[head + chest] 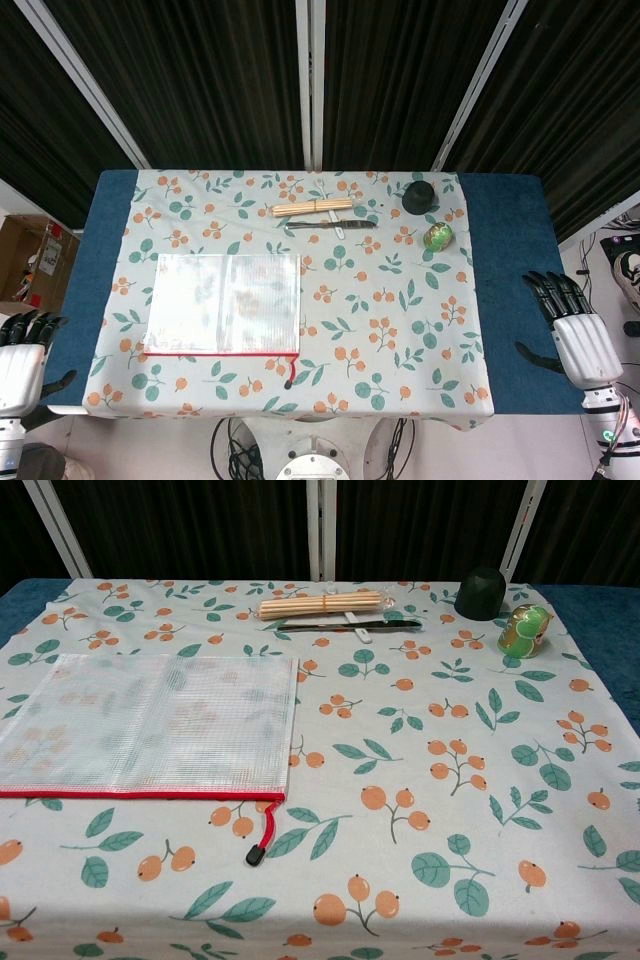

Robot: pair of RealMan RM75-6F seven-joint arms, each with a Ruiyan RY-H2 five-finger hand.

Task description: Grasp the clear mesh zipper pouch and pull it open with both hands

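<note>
A clear mesh pouch (222,304) lies flat on the left half of the surface (510,300), on a cloth (400,330) printed with orange fruit and green leaves. Its red zipper (220,354) runs along the edge nearest the robot, and a red pull cord with a black tip (262,838) trails off the pouch's near right corner onto the cloth. Nothing touches the pouch.

The left hand (22,358) sits off the near left corner of the surface, well apart from the pouch, with its dark fingers (30,325) pointing away from the robot and spread, holding nothing. The right hand (572,330) hangs beside the right edge of the surface, its fingers (552,290) likewise apart and empty. Neither hand shows in the chest view.

Along the far side of the cloth lies a bundle of wooden sticks (312,207), and just in front of it a long dark tool (330,224), perhaps a knife or a pen; the view is too coarse to tell. To the right of these stands a black cup-like object (419,195), and nearer the robot from it a small shiny green drink can. A cardboard box (35,255) stands on the floor to the left of the surface.
</note>
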